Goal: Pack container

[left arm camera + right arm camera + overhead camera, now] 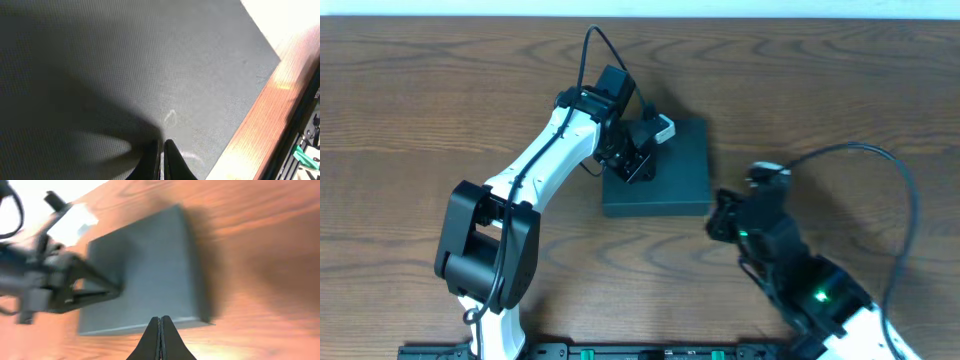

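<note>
The left arm [545, 150] wears smooth white link covers between bulky black joint housings, the largest a boxy black block [485, 240] near its base. A thin black cable [587, 50] loops above its wrist, beside a small white module [663, 127]. The right arm [780, 250] is mostly black, with a white shell [865, 325] low down, small green lights [817, 296] and a long black cable arc [865, 146]. The left gripper [162, 143] and right gripper [160, 320] have slim, dark, tapered fingers.
</note>
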Tool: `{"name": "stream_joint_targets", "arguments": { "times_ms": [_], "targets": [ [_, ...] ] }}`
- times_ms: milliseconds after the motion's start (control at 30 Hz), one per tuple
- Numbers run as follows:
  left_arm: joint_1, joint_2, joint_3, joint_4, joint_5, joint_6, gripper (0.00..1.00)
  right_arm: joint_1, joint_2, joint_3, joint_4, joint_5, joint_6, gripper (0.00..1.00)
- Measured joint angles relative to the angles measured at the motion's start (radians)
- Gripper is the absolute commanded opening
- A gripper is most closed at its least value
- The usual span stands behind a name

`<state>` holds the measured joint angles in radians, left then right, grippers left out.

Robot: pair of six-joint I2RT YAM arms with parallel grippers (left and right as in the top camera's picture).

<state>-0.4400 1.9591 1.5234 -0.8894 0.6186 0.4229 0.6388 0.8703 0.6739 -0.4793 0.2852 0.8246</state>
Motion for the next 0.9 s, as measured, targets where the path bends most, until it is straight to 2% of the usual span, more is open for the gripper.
{"name": "stream_joint_targets", "arguments": {
  "times_ms": [167, 400, 500, 733, 900],
  "targets": [
    [0.0, -0.043, 0.039, 0.008, -0.006, -0.036, 0.06, -0.107, -0.005, 0.0, -0.093, 0.011, -0.018, 0.02],
    [0.057, -0.225, 0.089, 0.085, -0.01, -0.123, 0.06, -0.21, 0.013, -0.001, -0.012, -0.054, -0.112, 0.02],
    [0.056, -0.242, 0.1, 0.101, -0.003, -0.135, 0.06, -0.235, 0.065, -0.001, -0.006, -0.106, -0.14, 0.02],
    [-0.026, -0.065, 0.1, 0.074, 0.057, -0.134, 0.06, -0.327, 0.122, -0.001, -0.024, -0.257, -0.203, 0.02],
    [-0.038, 0.064, 0.098, -0.024, 0.088, -0.106, 0.06, -0.383, 0.122, -0.001, -0.052, -0.384, -0.274, 0.02]
  ]
}}
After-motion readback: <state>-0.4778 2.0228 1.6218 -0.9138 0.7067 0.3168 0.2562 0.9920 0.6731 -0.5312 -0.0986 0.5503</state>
